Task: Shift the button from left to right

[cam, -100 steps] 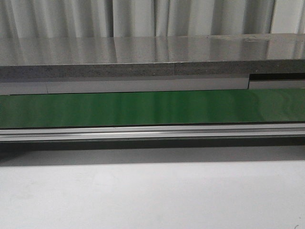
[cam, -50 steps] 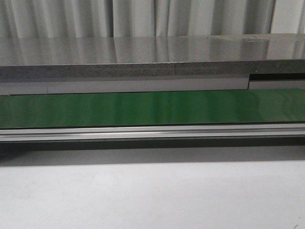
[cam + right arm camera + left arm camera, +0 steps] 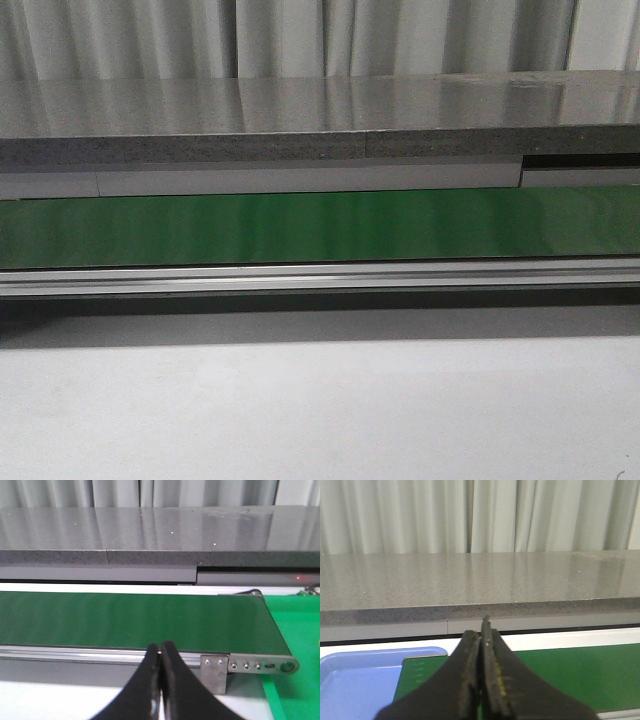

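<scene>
The button is out of view in every frame. My left gripper (image 3: pixel 482 630) is shut with nothing between its black fingers; it hangs over the left end of the green conveyor belt (image 3: pixel 560 675), beside a blue tray (image 3: pixel 355 680). My right gripper (image 3: pixel 160 647) is also shut and empty, poised in front of the belt's (image 3: pixel 130 617) aluminium side rail (image 3: pixel 100 652) near its right end. Neither gripper shows in the front view, where only the belt (image 3: pixel 320 225) runs across.
A grey stone-like counter (image 3: pixel 320 120) runs behind the belt, with pale curtains beyond. A white tabletop (image 3: pixel 320 410) lies in front of the rail. A bright green surface (image 3: pixel 295 630) sits past the belt's right end, by a metal end bracket (image 3: pixel 250 666).
</scene>
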`<state>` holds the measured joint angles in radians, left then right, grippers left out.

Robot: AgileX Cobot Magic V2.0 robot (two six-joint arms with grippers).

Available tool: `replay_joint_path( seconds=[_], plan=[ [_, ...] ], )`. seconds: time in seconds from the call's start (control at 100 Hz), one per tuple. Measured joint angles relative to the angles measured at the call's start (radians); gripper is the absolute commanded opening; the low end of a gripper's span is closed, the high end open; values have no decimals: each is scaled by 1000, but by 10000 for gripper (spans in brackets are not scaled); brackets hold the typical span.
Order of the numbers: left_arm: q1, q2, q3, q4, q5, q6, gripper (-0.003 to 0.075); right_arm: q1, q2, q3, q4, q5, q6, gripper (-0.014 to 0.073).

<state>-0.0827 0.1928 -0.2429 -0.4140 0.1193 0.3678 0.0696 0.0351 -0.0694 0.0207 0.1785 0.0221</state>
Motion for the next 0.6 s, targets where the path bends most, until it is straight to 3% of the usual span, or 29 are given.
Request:
replay_joint_path(
  seconds=[0.15, 0.6],
  plan=[
    [0, 0, 0, 0, 0, 0, -20, -14, -42, 63, -21, -2, 73, -67],
    [0, 0, 0, 0, 0, 0, -20, -14, -46, 97, -43, 1, 86, -67]
  ],
)
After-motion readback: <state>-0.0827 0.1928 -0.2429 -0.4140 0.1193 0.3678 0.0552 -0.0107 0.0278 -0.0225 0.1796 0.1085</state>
